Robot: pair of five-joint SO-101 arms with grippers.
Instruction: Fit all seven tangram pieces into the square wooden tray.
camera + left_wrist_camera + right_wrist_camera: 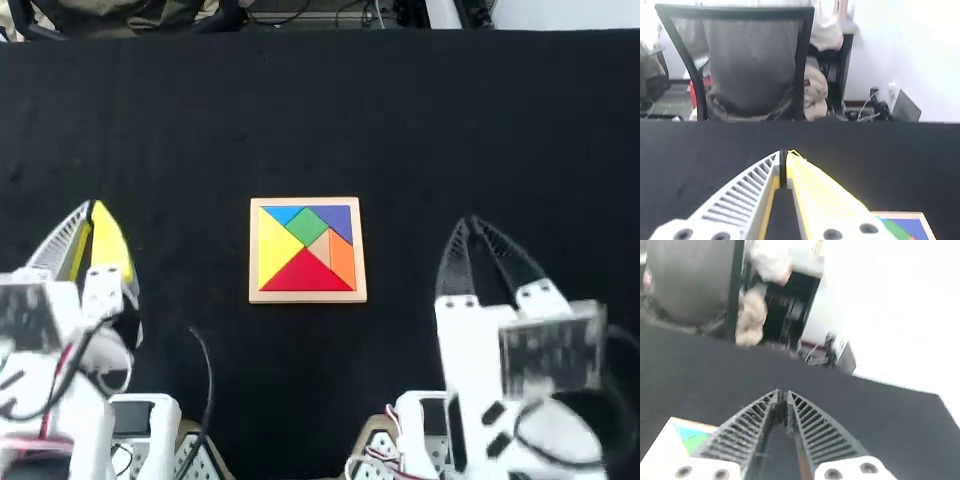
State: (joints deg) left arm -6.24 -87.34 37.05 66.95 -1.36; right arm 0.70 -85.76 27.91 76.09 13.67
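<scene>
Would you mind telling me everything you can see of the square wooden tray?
The square wooden tray is pale wood with a thin rim framing its inside. It lies flat near the middle of the black table. Coloured tangram pieces in yellow, red, orange, green, tan and two blues fill it, with no gap visible. The left gripper and right gripper sit apart from it, one on either side.

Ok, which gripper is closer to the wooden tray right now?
Right. The right gripper sits off the right edge of the tray; the left gripper is farther away on its left side.
</scene>
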